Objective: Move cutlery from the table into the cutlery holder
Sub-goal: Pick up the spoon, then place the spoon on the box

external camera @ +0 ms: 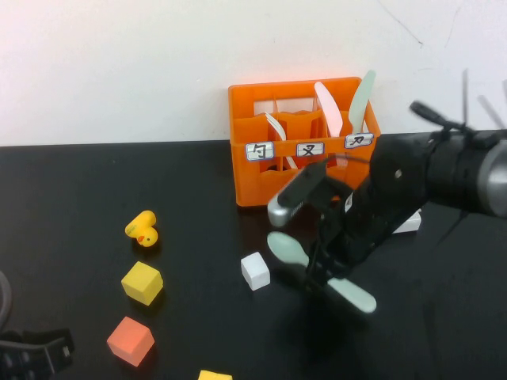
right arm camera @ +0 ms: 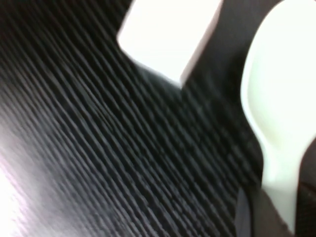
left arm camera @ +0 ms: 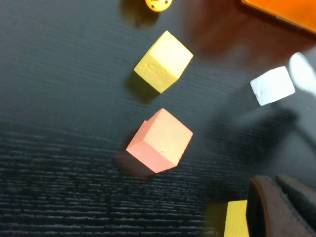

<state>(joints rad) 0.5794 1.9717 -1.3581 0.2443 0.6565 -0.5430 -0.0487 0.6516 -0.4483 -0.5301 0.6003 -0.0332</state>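
Your right gripper (external camera: 323, 267) sits clamped on the mint-green spoon (external camera: 287, 248) at mid-handle: light, stiff, slippery plastic, so squeeze just behind the bowl, while the left gripper (external camera: 32, 352) sits parked, grip state I cannot tell

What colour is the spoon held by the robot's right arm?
Pale mint green spoon, clearest in the high view, at the right gripper.

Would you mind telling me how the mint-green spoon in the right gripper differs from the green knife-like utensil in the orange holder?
The mint-green spoon is held above the table, in the right gripper; the green knife-like utensil stands tilted in the cutlery holder. The spoon ends in an oval bowl, the knife in a flat blade. Both are pale green. The left gripper rests at the near left edge.
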